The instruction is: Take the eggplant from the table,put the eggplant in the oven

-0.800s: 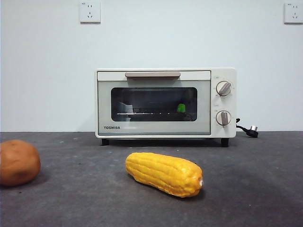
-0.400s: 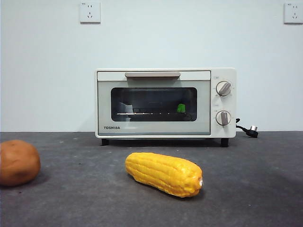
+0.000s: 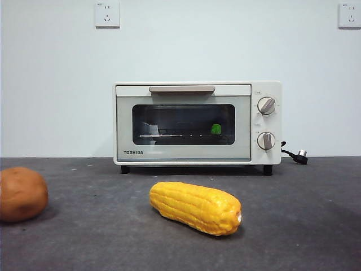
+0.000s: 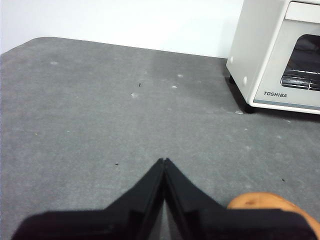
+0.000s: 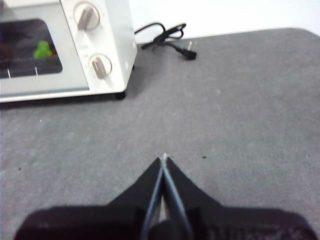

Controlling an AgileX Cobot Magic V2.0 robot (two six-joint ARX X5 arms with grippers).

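Eggplant [image 3: 215, 129] inside oven [image 3: 197, 123], behind shut glass door, only green cap showing through the window toward the knob side, on the wire rack; purple body too dark to make out. Going left to right with the oven as landmark: potato [image 3: 21, 193] far left of oven and nearer the camera, resting on table [image 3: 101, 226]; left gripper [image 4: 164, 162] low over bare table left of oven, jaws pressed together to a point, holding nothing, potato's orange-brown edge showing just beside its base; corn [image 3: 196, 206] lying in front of oven, well apart from it, tip angled toward the right; oven itself at the back against the white wall, bar handle on top of door, two knobs on its right panel; black cord and plug [image 3: 297, 155] just right of oven; right gripper [image 5: 164, 159] over bare table right of and in front of oven, jaws closed tight, empty. Neither arm visible in front view.
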